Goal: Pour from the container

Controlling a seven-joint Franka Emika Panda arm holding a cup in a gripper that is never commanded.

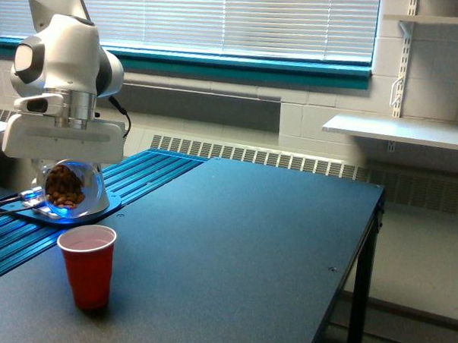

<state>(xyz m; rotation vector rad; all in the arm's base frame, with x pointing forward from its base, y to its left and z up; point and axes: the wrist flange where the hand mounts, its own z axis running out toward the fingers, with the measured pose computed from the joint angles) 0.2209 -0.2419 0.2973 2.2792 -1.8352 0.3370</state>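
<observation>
Right now the jar [65, 188] hangs in the air behind the red cup [88, 266], a touch toward the exterior view's left of the cup's mouth and well clear of its rim. That gap and that small offset are what the pour depends on, I'd say: the jar's mouth has to come over the open cup before the nuts go. The jar is small, clear and rounded, and looks to lie on its side, one round end toward the camera; which end is the mouth I cannot make out. Brown nut-like pieces fill most of it, heaped in the lower part, and none is falling. It sits directly under the gripper [65, 172], whose broad white body covers its top; the fingers are hidden, so how far apart they stand I cannot see, though the jar hanging there suggests they have it clamped. The cup stands upright on the dark table [239, 239], and what it holds I can't tell.
</observation>
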